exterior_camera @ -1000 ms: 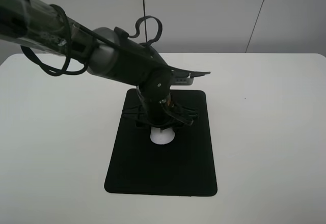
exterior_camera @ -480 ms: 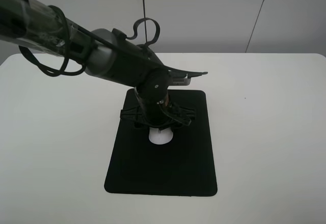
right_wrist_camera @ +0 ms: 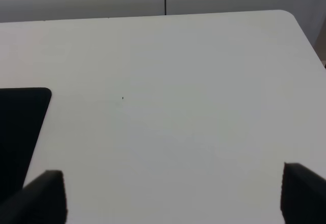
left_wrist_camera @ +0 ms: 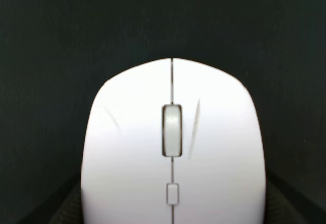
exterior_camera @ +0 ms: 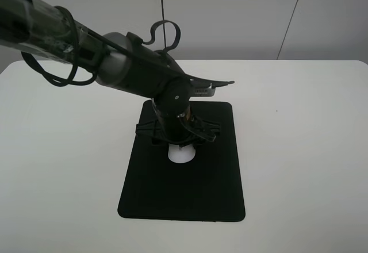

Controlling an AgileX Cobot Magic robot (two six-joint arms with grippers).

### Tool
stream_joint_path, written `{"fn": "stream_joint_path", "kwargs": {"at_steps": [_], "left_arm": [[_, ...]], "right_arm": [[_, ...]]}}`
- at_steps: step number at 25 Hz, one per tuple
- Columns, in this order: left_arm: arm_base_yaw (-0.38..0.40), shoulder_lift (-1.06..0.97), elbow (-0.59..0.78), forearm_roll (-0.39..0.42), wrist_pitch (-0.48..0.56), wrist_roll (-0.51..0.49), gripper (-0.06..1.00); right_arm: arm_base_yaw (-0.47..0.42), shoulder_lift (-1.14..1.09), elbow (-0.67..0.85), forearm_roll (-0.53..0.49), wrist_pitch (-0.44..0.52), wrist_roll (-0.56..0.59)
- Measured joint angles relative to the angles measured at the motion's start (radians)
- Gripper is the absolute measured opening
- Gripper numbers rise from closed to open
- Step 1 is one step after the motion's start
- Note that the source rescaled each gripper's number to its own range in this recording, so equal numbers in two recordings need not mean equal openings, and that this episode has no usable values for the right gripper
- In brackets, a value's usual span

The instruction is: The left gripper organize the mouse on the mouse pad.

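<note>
Touching — one mouse (exterior_camera: 181, 156), one mouse pad (exterior_camera: 184, 192)

No readable text, label or number anywhere

White table (exterior_camera: 310, 167), matte top, rounded far corners on both L & R sides in exterior high view. One item lies flat directly on it: black rect. mouse pad (exterior_camera: 190, 192) w/ rounded corners, approx mid-table L-to-R, long side running front to back. Pad sits well inside every visible table edge, near end closer to the front. Tiny dark speck (exterior_camera: 276, 111) on the tabletop, R of pad's far R corner & apart from it. Right wrist view shows the same speck beyond a pad corner.
</note>
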Motion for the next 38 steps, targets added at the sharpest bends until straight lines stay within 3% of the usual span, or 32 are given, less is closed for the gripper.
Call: {"fn": "stream_joint_path", "kwargs": {"at_steps": [9,10,12,13,16,23,30,38], "left_arm": [[0.0,0.0,0.0,0.006,0.011,0.01,0.02],[0.0,0.0,0.0,0.018,0.019,0.01,0.13],[0.0,0.0,0.0,0.045,0.03,0.01,0.7],[0.0,0.0,0.0,0.051,0.03,0.011,0.85],[0.0,0.0,0.0,0.057,0.029,0.012,0.99],[0.0,-0.056,0.0,0.058,0.025,0.013,1.0],[0.0,-0.251,0.0,0.155,0.075,0.021,1.0],[0.0,-0.471,0.001,0.226,0.147,0.189,1.0]], "right_arm": [[0.0,0.0,0.0,0.0,0.0,0.0],[0.0,0.0,0.0,0.0,0.0,0.0],[0.0,0.0,0.0,0.0,0.0,0.0],[0.0,0.0,0.0,0.0,0.0,0.0],[0.0,0.0,0.0,0.0,0.0,0.0],[0.0,0.0,0.0,0.0,0.0,0.0],[0.0,0.0,0.0,0.0,0.0,0.0],[0.0,0.0,0.0,0.0,0.0,0.0]]}}
